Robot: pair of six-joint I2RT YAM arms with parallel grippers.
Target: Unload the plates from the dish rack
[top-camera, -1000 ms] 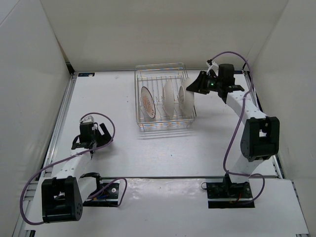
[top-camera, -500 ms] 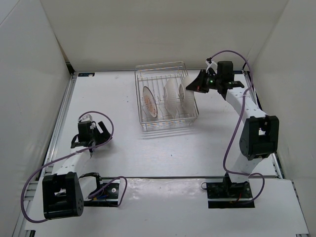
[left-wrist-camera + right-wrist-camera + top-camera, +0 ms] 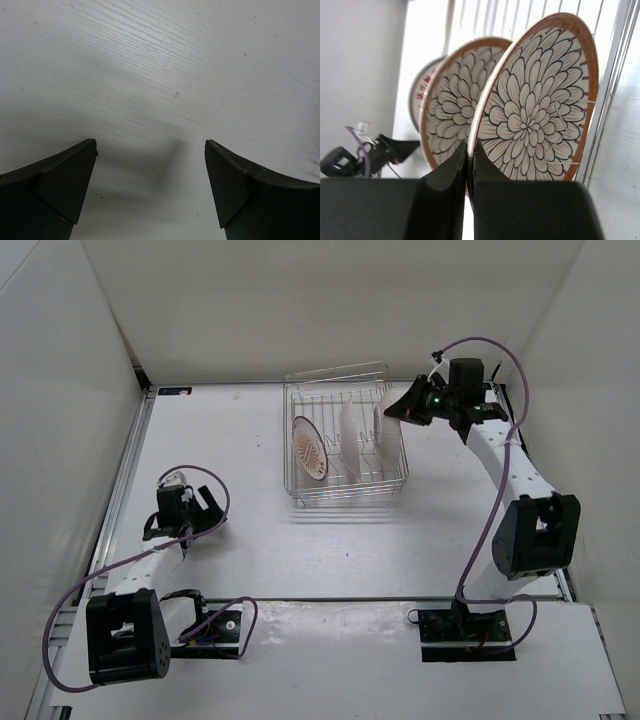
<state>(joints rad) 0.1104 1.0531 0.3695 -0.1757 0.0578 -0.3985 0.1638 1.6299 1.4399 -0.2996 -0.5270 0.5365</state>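
The wire dish rack stands at the back middle of the table, slightly skewed. Three plates stand upright in it. My right gripper is shut on the rim of the rightmost plate. In the right wrist view the gripper pinches this petal-patterned plate. Behind it stand a second petal plate and the pale-faced plate, which also shows in the top view. My left gripper is open and empty, low over the bare table.
White walls enclose the table on the left, back and right. The rack's wires run close beside the gripped plate. The right arm's purple cable loops above the wrist. The left arm sits at the near left.
My right gripper has risen with the plate's rim in it. The rack has slid right and skewed with it. The left gripper has shifted slightly.
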